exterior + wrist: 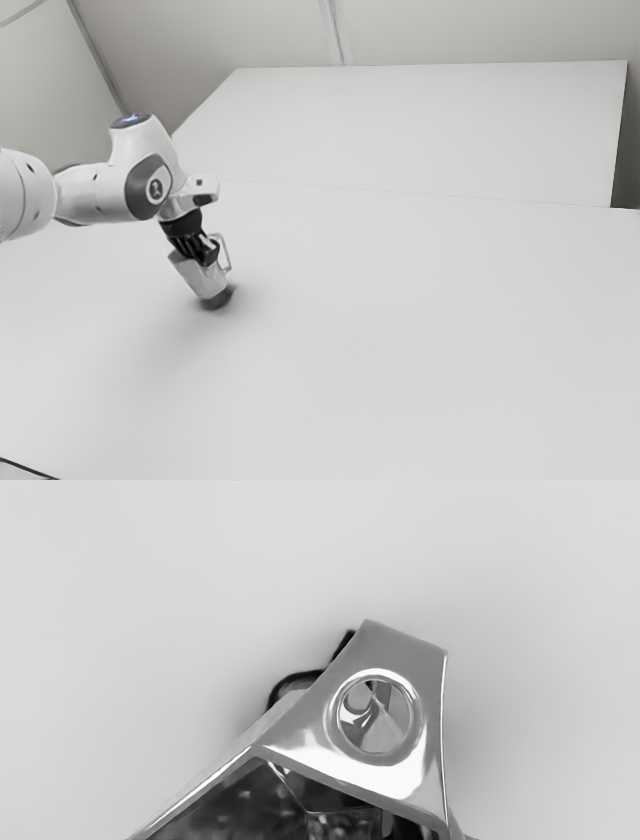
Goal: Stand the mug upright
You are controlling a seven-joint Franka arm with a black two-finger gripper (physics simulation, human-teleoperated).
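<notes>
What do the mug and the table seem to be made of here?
The mug looks like polished metal, with hard white glints along its edges and around its round opening, though glossy metallic plastic is possible. The table looks smooth and matte, perhaps laminate or painted board: pale, even, with no visible grain.

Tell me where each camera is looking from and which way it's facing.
Exterior view: sits at the arm's side, looking down across the white table; the arm enters from the view's left, its black gripper at the tilted mug.
Wrist view: rides on the hand, facing past the mug to the tabletop; dark parts at the bottom edge may be gripper.
Shared: mug and tabletop.
</notes>
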